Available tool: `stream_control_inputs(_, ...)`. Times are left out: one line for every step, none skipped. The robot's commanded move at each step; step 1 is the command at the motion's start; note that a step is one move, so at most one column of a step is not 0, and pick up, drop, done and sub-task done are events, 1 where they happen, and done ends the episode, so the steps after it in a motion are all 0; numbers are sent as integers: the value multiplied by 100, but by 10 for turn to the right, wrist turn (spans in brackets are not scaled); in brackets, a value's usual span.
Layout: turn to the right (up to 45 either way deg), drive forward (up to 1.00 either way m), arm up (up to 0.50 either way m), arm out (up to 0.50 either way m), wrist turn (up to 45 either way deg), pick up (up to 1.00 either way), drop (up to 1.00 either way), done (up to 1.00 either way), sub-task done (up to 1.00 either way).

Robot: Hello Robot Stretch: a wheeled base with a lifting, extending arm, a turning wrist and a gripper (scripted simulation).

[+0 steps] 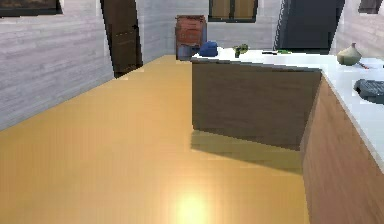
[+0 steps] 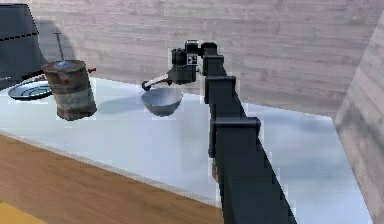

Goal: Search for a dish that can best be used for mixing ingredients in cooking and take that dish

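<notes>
A grey-blue bowl (image 2: 162, 101) stands on the white countertop (image 2: 150, 140) in the arm side view. The dark arm (image 2: 235, 140) rises from the bottom edge and reaches out over the counter. At its far end sit the white marker squares and the gripper (image 2: 153, 84), whose thin fingers (image 2: 158, 82) point left just above the bowl's rim. With the bowl standing on the counter right at the fingers, I cannot tell whether the gripper holds anything or touches the bowl.
A rusty metal pot (image 2: 70, 88) and a flat plate (image 2: 30, 91) stand left of the bowl, below a dark appliance (image 2: 18, 45). In the forward view a brown counter (image 1: 255, 100) juts out, bearing a round pale vessel (image 1: 348, 56). Open yellow floor (image 1: 110, 150) lies left.
</notes>
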Motion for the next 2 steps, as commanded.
stream_control_inputs(0,0,-8,0,0,0,0,0,0)
stream_control_inputs(0,0,0,0,0,100,0,0,0)
